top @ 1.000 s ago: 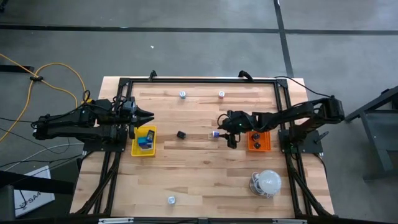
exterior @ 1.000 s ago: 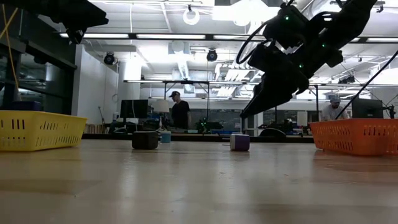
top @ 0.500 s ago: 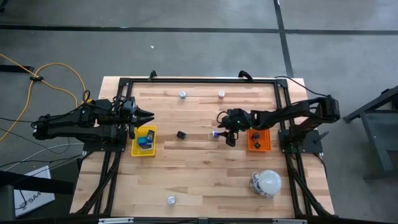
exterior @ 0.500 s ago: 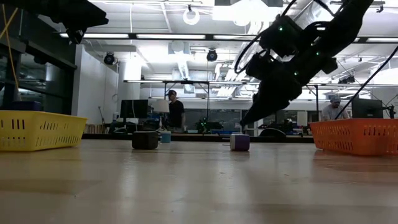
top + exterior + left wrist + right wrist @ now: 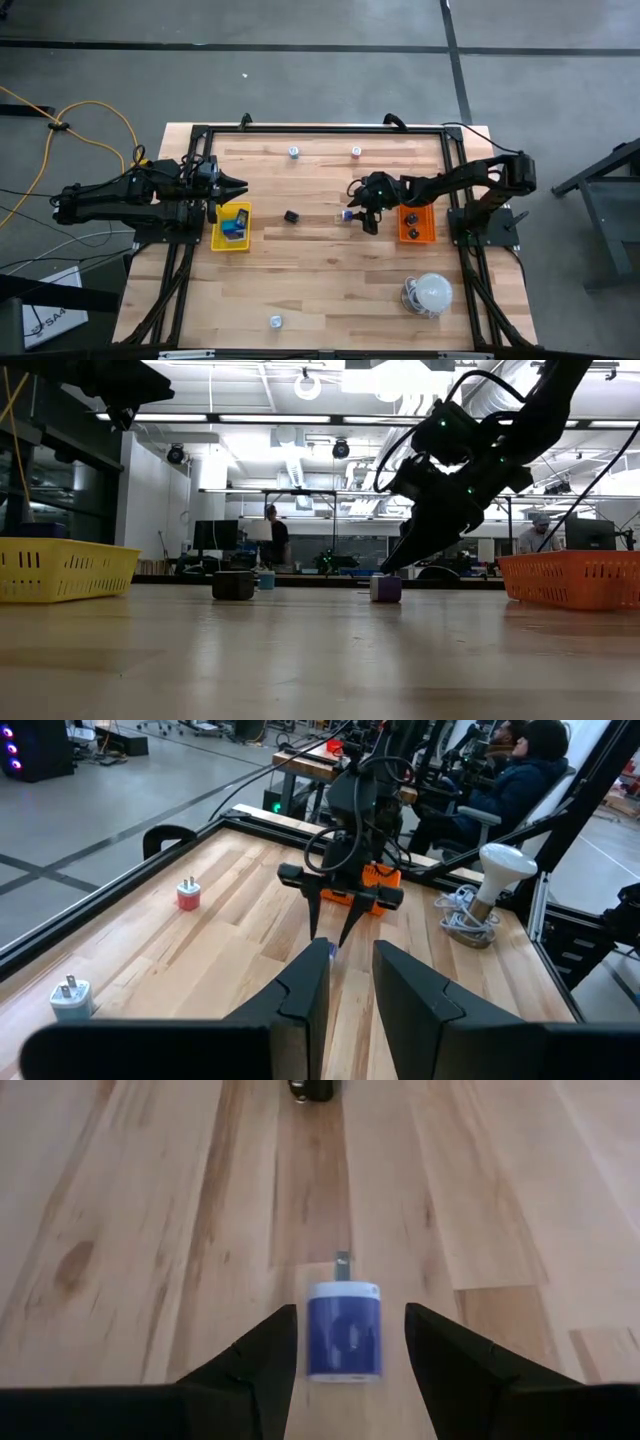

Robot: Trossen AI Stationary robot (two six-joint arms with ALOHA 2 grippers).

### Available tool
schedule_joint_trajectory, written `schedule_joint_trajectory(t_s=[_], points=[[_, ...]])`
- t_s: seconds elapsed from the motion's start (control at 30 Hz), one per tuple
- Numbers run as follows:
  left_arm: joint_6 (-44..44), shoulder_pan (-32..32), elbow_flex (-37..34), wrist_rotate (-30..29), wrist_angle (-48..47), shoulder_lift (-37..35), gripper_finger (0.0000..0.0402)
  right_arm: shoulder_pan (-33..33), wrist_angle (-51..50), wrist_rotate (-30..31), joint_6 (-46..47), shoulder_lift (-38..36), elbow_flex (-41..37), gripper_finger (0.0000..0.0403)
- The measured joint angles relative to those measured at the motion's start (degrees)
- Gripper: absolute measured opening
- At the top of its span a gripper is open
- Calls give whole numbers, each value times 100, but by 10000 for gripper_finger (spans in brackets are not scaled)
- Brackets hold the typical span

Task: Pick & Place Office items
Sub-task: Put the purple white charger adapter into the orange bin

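Observation:
A small blue plug adapter (image 5: 344, 1330) lies flat on the wood, prong end away from my right gripper, near the table's middle (image 5: 346, 214). My right gripper (image 5: 350, 1312) is open and slants down over it from the right, one finger on each side, with a gap to both. A small black block (image 5: 291, 216) rests left of the adapter. Small white bits lie at the far edge (image 5: 294, 152), (image 5: 356, 151) and the near edge (image 5: 276, 321). My left gripper (image 5: 350, 955) hovers level at the left above the yellow tray (image 5: 218, 240), with a narrow gap and nothing between its fingers.
The orange tray (image 5: 416, 225) sits just right of my right gripper and holds dark pieces. The yellow tray holds blue pieces. A white dome lamp with coiled cable (image 5: 432, 292) stands near right. A black frame (image 5: 320, 128) rims the table. People are in the room beyond.
My right gripper has sunk toward the table and edged toward the left edge, so its fingertips now straddle the blue adapter. Its fingers stay apart as before. The adapter and the black block have not moved.

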Motion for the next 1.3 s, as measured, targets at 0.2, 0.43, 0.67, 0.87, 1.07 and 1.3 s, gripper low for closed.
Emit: schedule_joint_trajectory(t_s=[0.2,0.43,0.67,0.87,1.07,1.3], points=[[0,1,0,0,0,-2,78,0,-37,-44,2,0,0,174],[0,1,0,0,0,0,78,-2,-36,-61,2,127,0,174],[0,0,0,1,-2,0,78,-2,388,-88,-5,561,-4,174],[0,1,2,0,-2,-2,78,-2,437,-104,-31,577,-2,174],[0,0,1,0,0,-1,78,-2,439,-106,-46,577,-2,171],[0,-1,0,0,-2,-1,78,-2,439,-157,-49,577,-2,128]])
